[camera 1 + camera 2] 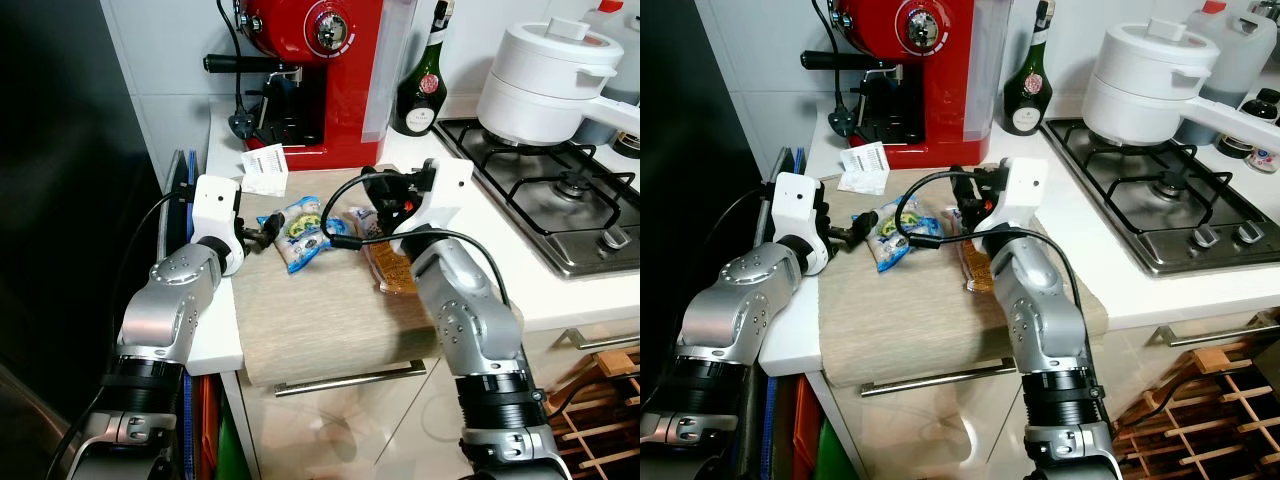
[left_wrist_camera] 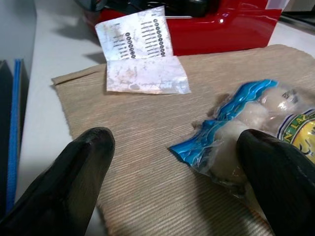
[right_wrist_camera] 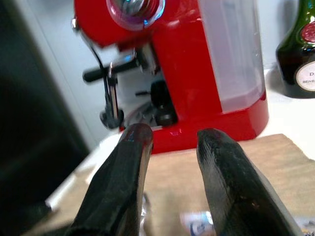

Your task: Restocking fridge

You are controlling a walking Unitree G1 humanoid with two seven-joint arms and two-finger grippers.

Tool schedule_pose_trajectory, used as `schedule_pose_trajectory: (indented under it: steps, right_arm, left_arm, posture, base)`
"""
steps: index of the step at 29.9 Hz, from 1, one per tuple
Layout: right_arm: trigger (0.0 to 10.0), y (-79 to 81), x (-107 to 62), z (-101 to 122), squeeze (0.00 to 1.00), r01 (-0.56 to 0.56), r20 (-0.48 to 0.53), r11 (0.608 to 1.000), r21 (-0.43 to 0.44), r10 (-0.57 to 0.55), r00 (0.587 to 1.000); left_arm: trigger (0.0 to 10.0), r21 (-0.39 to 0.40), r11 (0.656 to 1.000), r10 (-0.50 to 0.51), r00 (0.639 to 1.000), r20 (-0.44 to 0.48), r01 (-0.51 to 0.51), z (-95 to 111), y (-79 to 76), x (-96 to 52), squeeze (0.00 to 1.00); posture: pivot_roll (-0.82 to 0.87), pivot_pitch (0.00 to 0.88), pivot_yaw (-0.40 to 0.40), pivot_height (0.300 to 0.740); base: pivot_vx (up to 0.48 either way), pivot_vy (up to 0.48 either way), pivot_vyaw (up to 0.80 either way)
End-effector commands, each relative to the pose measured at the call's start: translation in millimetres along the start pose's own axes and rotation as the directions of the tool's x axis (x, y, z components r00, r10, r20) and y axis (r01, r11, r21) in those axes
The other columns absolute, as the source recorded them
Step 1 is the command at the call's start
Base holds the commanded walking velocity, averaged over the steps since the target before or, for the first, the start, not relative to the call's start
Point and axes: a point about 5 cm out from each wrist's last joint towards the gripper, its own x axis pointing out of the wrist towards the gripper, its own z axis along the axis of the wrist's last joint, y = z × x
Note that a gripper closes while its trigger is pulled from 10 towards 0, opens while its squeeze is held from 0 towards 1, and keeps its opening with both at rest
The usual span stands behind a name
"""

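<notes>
Black fingers of the left gripper (image 2: 172, 177) stand spread wide, low over the woven beige mat (image 2: 147, 128), and between them, against the far finger, lies the sealed end of the blue-edged food pouch (image 2: 246, 123). Just beyond the fingertips sits a folded receipt (image 2: 140, 59), and behind that the base of the red coffee machine (image 1: 320, 60).

My guess is the pouch is light and soft: thin clear film over pale lumps that would give under pressure, with a slick surface likely to slide. The flat blue seam is floppy, so a hold across the fuller body just behind it looks safer than pinching the edge.

To that claw's right, the right gripper (image 3: 172, 167) hangs above the mat with a narrow gap between its fingers, holding nothing, aimed toward the coffee machine. Near its arm lies an orange-brown packet (image 1: 392, 270).

Head views give what the wrists miss: both pouches together, the hob (image 1: 560, 200) with its white pot (image 1: 545, 80), and a green bottle (image 1: 422, 85). The left wrist view alone shows how close the pouch's crinkled seam sits to the finger
</notes>
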Motion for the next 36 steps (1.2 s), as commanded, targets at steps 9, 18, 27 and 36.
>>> schedule_pose_trajectory:
  steps: [9,18,27,36]
  right_arm:
    - [10.0,0.7,-1.8,-2.6,0.0,-0.14,-0.2,0.952,0.272,0.198,0.96]
    - [10.0,9.3,-8.1,-27.7,0.0,-0.149,-0.334,0.932,0.33,0.263,0.905]
    - [10.0,2.9,-12.1,-39.4,0.0,-0.094,-0.451,0.95,0.299,0.227,0.863]
    - [10.0,9.8,-8.3,-54.2,0.0,-0.085,-0.511,0.946,0.312,0.243,0.825]
  left_arm:
    - [10.0,-0.059,0.997,0.035,0.983,-0.18,-0.046,-39.7,7.3,-2.2,0.0]
    - [10.0,-0.071,0.996,0.039,0.983,-0.181,-0.053,-40.1,7.7,-3.3,0.0]
    - [10.0,-0.078,0.995,0.044,0.983,-0.179,-0.058,-40.2,8.7,-4.5,0.0]
    - [10.0,-0.086,0.995,0.042,0.984,-0.175,-0.058,-39.5,8.0,-3.4,0.0]
  posture:
    - [-0.02,0.0,0.009,0.74]
    - [-0.01,0.0,0.004,0.74]
    - [-0.01,0.0,-0.001,0.74]
    - [-0.02,0.0,0.002,0.74]
  base:
    - [0.0,0.0,0.0]
    - [0.0,0.0,0.0]
    - [0.0,0.0,0.0]
    - [0.0,0.0,0.0]
